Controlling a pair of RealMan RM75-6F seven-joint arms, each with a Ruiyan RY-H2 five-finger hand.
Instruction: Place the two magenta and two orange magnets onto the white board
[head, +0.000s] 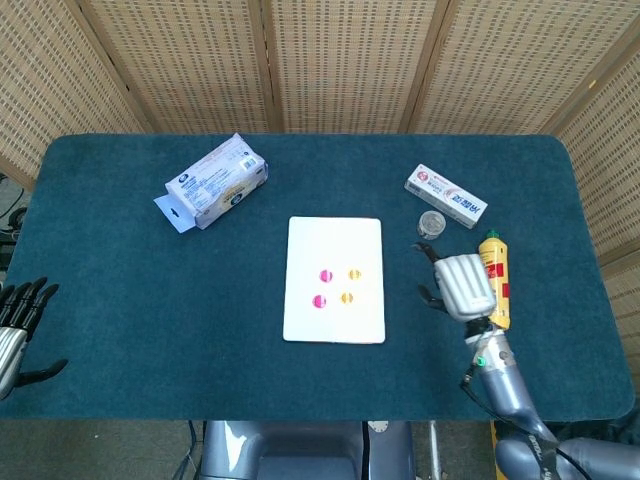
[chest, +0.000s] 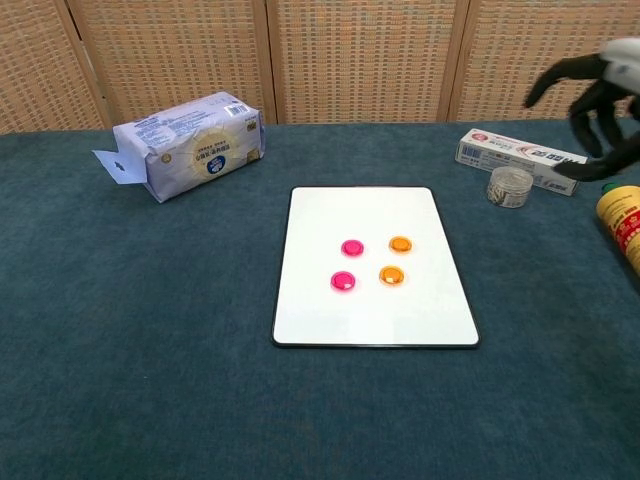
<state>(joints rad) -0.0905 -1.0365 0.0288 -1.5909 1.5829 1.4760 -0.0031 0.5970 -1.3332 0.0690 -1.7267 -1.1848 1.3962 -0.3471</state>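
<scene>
The white board (head: 334, 240) (chest: 360, 310) lies flat mid-table. On it sit two magenta magnets (head: 326, 275) (head: 319, 300) (chest: 351, 247) (chest: 343, 281) and two orange magnets (head: 354, 274) (head: 346, 297) (chest: 400, 244) (chest: 391, 275), in a small square. My right hand (head: 462, 285) (chest: 595, 100) hovers well to the right of the board, raised above the yellow bottle, fingers spread and holding nothing. My left hand (head: 15, 325) hangs off the table's left edge, fingers apart and empty.
A blue-white packet (head: 215, 182) (chest: 190, 143) lies at the back left. A toothpaste box (head: 445, 196) (chest: 520, 155), a small clear jar (head: 431, 224) (chest: 510, 186) and a yellow bottle (head: 492, 262) (chest: 622, 220) sit at the right.
</scene>
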